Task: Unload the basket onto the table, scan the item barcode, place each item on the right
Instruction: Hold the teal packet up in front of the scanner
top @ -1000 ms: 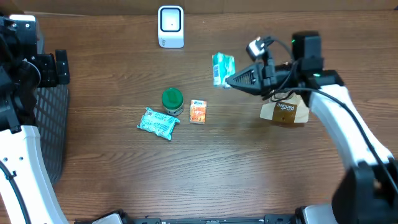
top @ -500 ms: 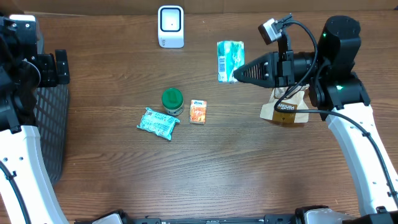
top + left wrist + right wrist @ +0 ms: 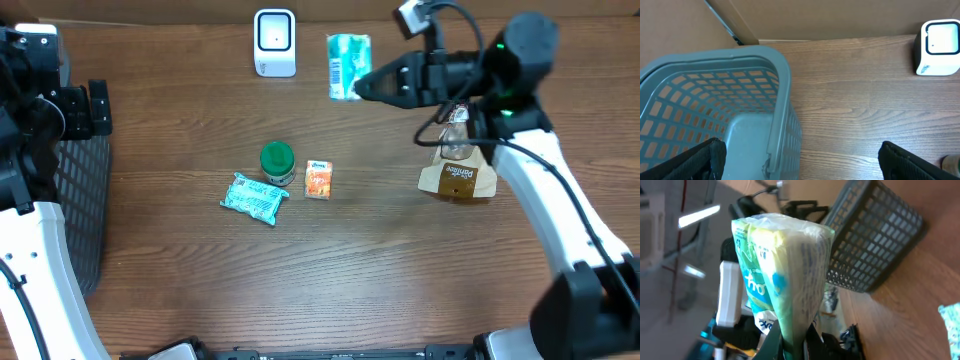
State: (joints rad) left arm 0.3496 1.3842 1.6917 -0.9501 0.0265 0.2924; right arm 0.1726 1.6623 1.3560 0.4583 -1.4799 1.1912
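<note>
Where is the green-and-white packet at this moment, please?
In the overhead view, the green-and-white packet is held by the right gripper toward the back, just right of the white scanner.

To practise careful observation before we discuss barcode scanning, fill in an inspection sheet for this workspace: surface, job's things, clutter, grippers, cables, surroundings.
Surface: wooden table, no spills seen.
Job's things: white scanner at the far edge; green packet held in the air just right of it.
Clutter: green-lidded jar, orange box, teal packet, brown bag, grey basket at the left edge.
Grippers: right gripper, fingers shut on the green packet; left gripper open and empty, beside the basket.
Cables: black cable looping over the right arm.
Surroundings: cardboard wall behind the table.
</note>
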